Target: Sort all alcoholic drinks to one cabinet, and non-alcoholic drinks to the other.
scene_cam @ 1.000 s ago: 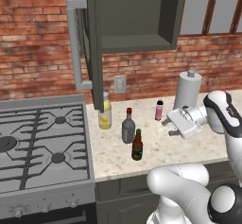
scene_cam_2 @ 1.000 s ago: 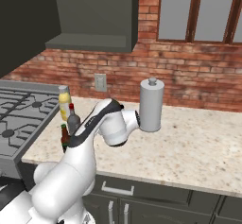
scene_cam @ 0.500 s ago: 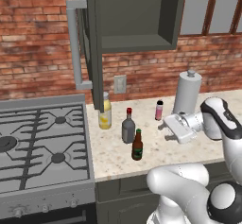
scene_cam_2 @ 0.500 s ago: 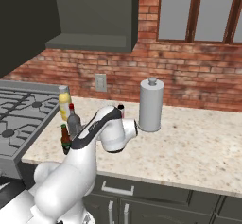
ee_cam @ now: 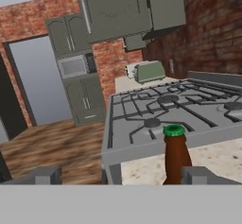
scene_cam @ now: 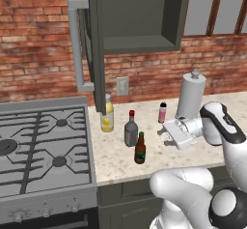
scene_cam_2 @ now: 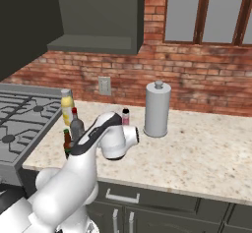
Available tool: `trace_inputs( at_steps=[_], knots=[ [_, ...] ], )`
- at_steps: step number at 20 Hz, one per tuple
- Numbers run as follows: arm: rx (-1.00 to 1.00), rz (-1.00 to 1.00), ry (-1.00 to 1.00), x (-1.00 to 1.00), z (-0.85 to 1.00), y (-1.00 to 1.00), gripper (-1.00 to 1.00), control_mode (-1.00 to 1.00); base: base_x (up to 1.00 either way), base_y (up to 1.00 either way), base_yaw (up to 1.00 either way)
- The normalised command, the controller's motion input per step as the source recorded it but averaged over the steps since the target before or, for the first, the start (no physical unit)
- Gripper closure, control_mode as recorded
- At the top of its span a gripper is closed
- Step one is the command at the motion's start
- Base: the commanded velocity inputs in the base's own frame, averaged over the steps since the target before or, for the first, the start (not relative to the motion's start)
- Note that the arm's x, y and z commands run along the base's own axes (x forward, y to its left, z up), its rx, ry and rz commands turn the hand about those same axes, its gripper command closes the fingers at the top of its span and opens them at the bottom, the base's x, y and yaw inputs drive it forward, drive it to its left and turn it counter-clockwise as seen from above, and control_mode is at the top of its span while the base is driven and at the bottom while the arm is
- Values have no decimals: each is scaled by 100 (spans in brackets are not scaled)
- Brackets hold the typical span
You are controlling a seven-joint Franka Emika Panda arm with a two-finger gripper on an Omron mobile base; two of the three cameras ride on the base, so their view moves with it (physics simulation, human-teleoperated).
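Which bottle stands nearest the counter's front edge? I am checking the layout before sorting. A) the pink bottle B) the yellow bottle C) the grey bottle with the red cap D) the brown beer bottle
D: the brown beer bottle stands in front of the grey bottle, with the yellow bottle and pink bottle farther back toward the wall.

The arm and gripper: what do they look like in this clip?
The arm is glossy white with rounded, bulbous links and dark grey bands at the joints. The gripper has a blocky white body; in the hand view its two fingertips are small, squared and dark grey. No cables are visible.
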Motion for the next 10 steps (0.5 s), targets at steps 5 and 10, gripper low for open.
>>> trace_inputs(
  at_steps=[5,10],
  knots=[
    [0,-5,0,0,-4,10,-100,-100,0,0,0],
    [0,-8,0,0,-7,14,-100,-100,0,0,0]
  ],
)
